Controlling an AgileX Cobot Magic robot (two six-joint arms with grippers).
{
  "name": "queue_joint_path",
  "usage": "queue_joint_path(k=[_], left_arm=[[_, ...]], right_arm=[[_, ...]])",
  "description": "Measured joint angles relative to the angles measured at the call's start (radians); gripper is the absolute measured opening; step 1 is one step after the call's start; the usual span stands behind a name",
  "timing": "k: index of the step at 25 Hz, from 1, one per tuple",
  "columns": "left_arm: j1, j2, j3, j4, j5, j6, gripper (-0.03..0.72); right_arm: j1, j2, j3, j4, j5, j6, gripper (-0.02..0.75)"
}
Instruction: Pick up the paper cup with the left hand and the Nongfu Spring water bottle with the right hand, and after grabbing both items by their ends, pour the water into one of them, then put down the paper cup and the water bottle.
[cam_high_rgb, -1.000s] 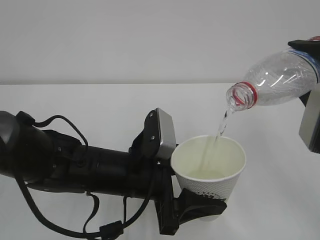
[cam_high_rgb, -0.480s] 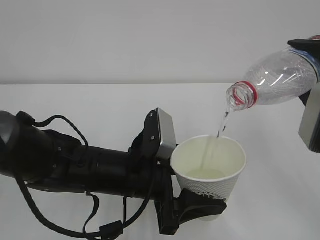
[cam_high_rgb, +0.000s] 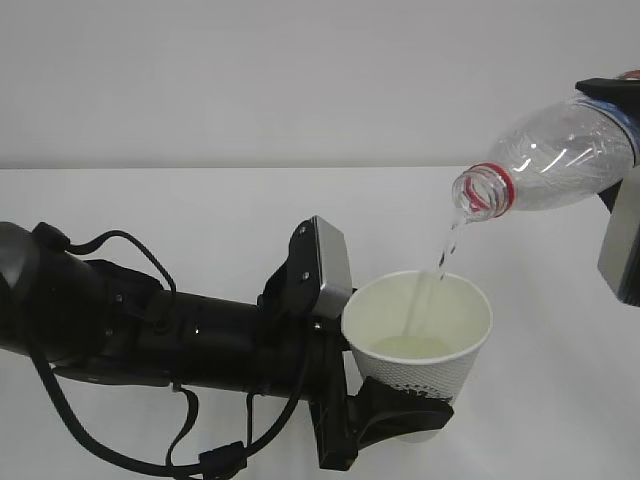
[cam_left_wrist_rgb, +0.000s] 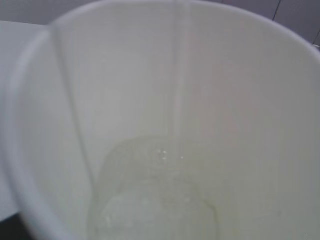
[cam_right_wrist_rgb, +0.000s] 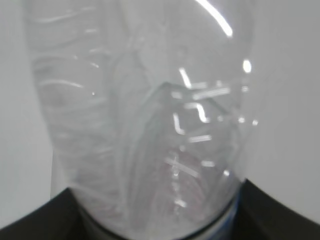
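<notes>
Nothing has shifted among the arms, cup or bottle since a second ago; only the thin stream of clear water (cam_high_rgb: 447, 245) looks more broken into drops below the bottle mouth, and the pale pool in the cup sits much as it did

In the exterior view the left hand (cam_high_rgb: 385, 425), a black arm with cables and a grey rectangular plate, reaches in from the left, its black forked jaws closed around the lower part of the white tapered paper cup (cam_high_rgb: 418, 335). The cup stands upright, its base between the jaws and its rolled rim above them, clear of the white desk (cam_high_rgb: 200, 205).

Up at the right edge, the right hand (cam_high_rgb: 625, 235) shows only a grey plate and its black jaw tips. The tall clear ribbed plastic bottle (cam_high_rgb: 555, 155) with the red neck ring is tilted mouth-down to the left, its far end gripped in those jaws, its mouth above and just right of the cup's rim.

The left wrist view looks down into the cup (cam_left_wrist_rgb: 150, 100), with shallow water (cam_left_wrist_rgb: 155, 200) at the bottom. The right wrist view shows the bottle (cam_right_wrist_rgb: 145, 115) close up, rising from the dark jaw edges at the bottom corners
</notes>
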Motion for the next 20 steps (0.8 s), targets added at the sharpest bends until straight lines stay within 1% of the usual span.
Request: queue_joint_path(k=[20], left_arm=[[0.000, 0.000, 0.000, 0.000, 0.002, 0.000, 0.545]], right_arm=[[0.000, 0.000, 0.000, 0.000, -0.001, -0.011, 0.426]])
